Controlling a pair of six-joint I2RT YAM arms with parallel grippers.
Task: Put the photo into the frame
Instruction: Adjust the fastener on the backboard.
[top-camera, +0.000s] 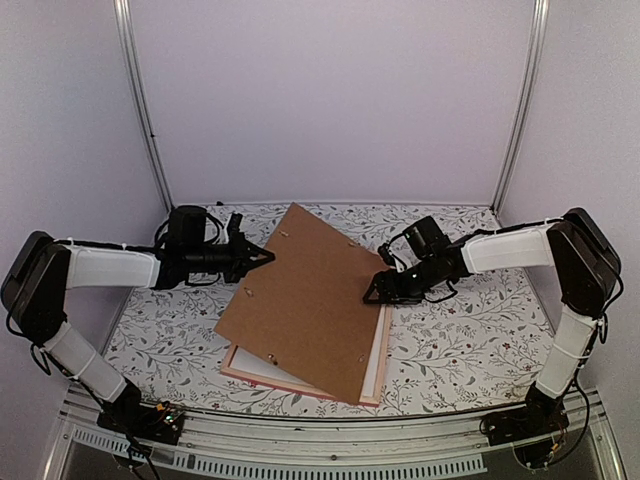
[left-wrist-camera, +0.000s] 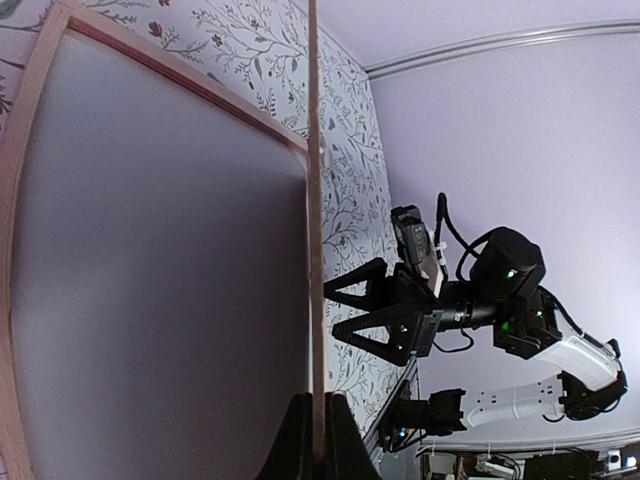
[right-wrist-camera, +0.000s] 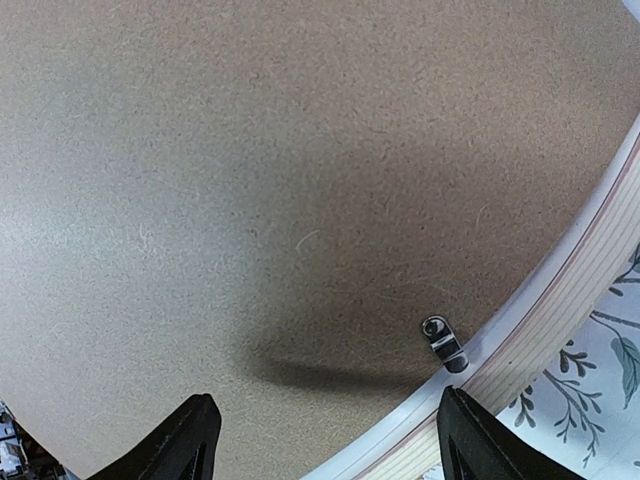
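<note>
The photo is out of view. A plain brown backing board (top-camera: 310, 300) is tilted over the pink frame (top-camera: 290, 387), which lies flat on the table with white mat (top-camera: 375, 350) showing at its right side. My left gripper (top-camera: 268, 257) is shut on the board's left edge; the left wrist view shows the board edge-on (left-wrist-camera: 315, 200) between my fingers (left-wrist-camera: 318, 440), with the frame (left-wrist-camera: 180, 75) beneath. My right gripper (top-camera: 375, 290) stands open just over the board's right edge, holding nothing. In the right wrist view, board (right-wrist-camera: 250, 180) fills the space between its jaws (right-wrist-camera: 327, 400).
A small metal turn clip (right-wrist-camera: 443, 342) sits near the board's edge, beside the frame's white and pink rim (right-wrist-camera: 560, 330). A floral cloth (top-camera: 460, 340) covers the table. White walls and metal posts (top-camera: 140, 100) close in the back and sides.
</note>
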